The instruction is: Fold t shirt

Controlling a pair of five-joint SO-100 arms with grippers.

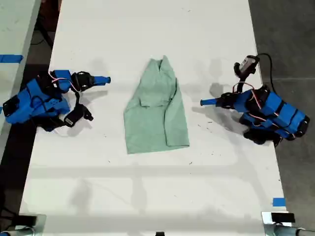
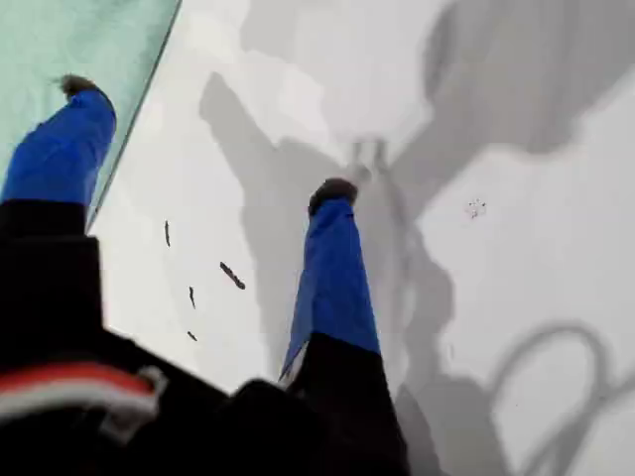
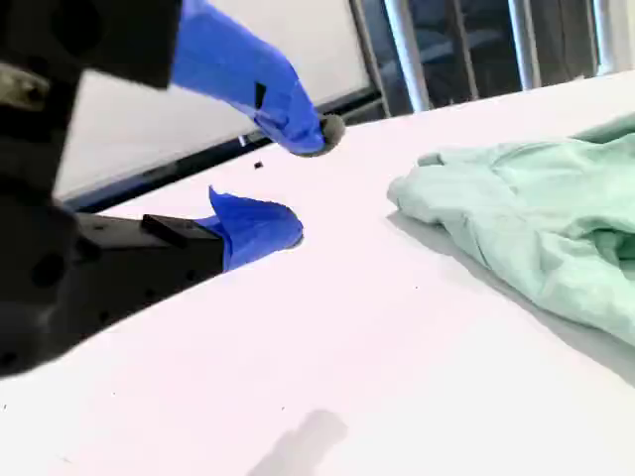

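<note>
Lying near the middle of the white table (image 1: pixel 197 29), the t shirt (image 1: pixel 155 110) is a pale mint-green piece of cloth, narrow at its twelve o'clock end in the exterior view and widening to a squarer hem at six o'clock. A sleeve or flap is folded across its upper half, and soft wrinkles run along its length. At about three o'clock from the shirt in that view sits my first gripper (image 1: pixel 203 102), its blue tip pointing toward the cloth but stopping short, with bare table between them. Its wrist view shows the jaws spread apart with nothing between them. One fingertip (image 2: pixel 79 89) appears to overlap the straight shirt edge, though it stops short of the cloth. A few small dark flecks (image 2: pixel 232 276) mark the table beneath it. At about nine o'clock from the shirt in the exterior view is my second gripper (image 1: pixel 107 79), also aimed at the cloth and well clear of it. Its jaws are parted and empty, and the rumpled end of the shirt shows ahead of them. A black cable (image 1: pixel 266 61) loops above the first arm, and a scrap of blue tape (image 1: pixel 278 202) sits at the table's five o'clock corner in the exterior view.
</note>
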